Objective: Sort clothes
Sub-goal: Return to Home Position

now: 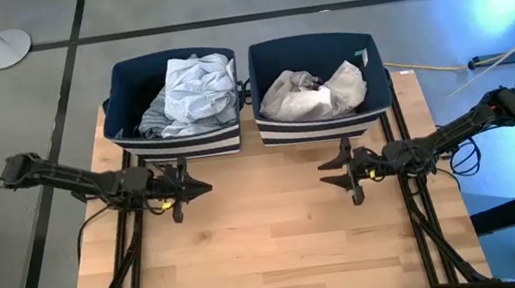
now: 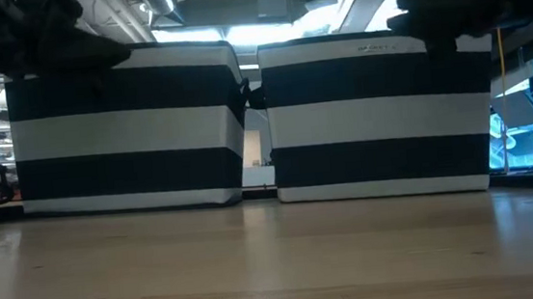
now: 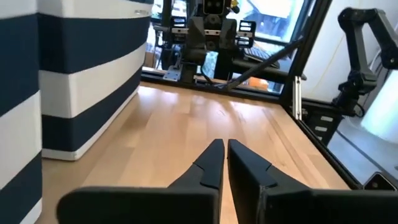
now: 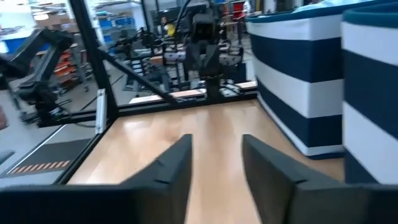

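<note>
clothes (image 1: 192, 93) sit in both bins (image 1: 182, 146). my left claw (image 1: 205, 186) is pinched, right claw (image 1: 325, 175) partly open; either could bump a bin.

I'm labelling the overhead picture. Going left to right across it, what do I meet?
A white round floor base → left bin, pale clothes inside → right bin, whitish clothes inside → yellow cable. The left gripper and right gripper hang before the bins, overlapping them.

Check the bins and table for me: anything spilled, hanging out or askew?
Nothing stands out. The clothes sit inside the left bin and the right bin, none hanging down outside, and both bins stand upright. The left gripper and right gripper hover over the table in front of them.
</note>
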`<state>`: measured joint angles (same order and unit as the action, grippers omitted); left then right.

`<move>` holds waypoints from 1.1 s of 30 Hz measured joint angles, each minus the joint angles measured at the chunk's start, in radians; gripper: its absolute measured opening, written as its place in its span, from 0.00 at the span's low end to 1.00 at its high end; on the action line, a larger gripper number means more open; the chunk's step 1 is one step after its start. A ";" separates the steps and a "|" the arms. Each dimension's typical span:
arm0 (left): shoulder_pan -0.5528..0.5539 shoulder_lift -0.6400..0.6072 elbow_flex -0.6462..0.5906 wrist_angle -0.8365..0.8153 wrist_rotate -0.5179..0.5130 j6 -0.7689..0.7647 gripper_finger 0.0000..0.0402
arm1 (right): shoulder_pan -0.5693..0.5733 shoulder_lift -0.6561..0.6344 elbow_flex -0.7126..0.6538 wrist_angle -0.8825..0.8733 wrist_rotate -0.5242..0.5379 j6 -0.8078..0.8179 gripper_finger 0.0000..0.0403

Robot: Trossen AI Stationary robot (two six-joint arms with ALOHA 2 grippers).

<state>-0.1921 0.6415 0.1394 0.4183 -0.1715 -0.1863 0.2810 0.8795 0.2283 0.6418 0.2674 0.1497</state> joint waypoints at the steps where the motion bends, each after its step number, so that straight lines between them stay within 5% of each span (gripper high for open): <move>1: 0.004 0.000 -0.016 0.020 0.000 -0.004 0.03 | 0.000 0.000 0.000 0.002 0.006 0.000 0.32; 9: 0.031 0.000 -0.094 0.073 0.000 -0.007 0.01 | 0.000 0.000 0.000 -0.028 0.064 -0.021 0.02; 18: 0.044 -0.104 -0.101 0.079 0.003 0.076 0.01 | 0.000 -0.078 -0.003 -0.155 0.072 -0.035 0.03; 33: 0.045 -0.446 -0.101 -0.275 -0.012 0.068 0.01 | 0.000 -0.405 -0.188 -0.176 0.086 0.005 0.01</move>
<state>-0.1474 0.1959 0.0387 0.1431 -0.1838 -0.1188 0.2810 0.4741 0.0401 0.4661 0.3530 0.1545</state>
